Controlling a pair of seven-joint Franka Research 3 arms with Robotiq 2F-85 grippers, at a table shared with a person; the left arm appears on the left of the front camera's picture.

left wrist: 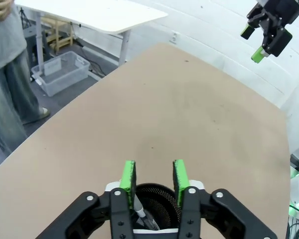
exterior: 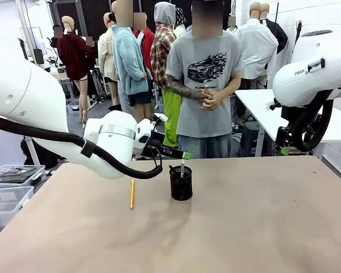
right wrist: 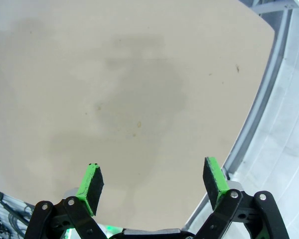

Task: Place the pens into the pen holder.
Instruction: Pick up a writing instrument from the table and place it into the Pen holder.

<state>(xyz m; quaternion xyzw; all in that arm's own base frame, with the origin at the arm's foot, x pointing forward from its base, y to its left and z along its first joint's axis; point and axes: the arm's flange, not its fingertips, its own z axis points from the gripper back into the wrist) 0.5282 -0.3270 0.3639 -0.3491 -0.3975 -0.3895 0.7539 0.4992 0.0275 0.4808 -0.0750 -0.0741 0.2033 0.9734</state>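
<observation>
The black mesh pen holder point(exterior: 181, 184) stands mid-table. A silver-white pen point(exterior: 182, 166) sticks up out of it, and in the left wrist view that silver-white pen point(left wrist: 138, 205) leans inside the pen holder point(left wrist: 157, 194). My left gripper point(exterior: 184, 154) hovers just above the cup, and in its own view the left gripper point(left wrist: 154, 175) is open with nothing between the green pads. The orange-yellow pen point(exterior: 132, 193) lies on the table left of the cup. The dark pen leans left in the pen holder. My right gripper point(right wrist: 154, 174) hangs open over bare table, high at the right point(exterior: 284, 149).
A person point(exterior: 204, 79) stands at the far edge with hands clasped. Clear plastic bins point(exterior: 11, 182) sit off the table's left side, and a white table point(exterior: 261, 102) stands behind on the right. The table's right edge point(right wrist: 249, 124) runs close under my right gripper.
</observation>
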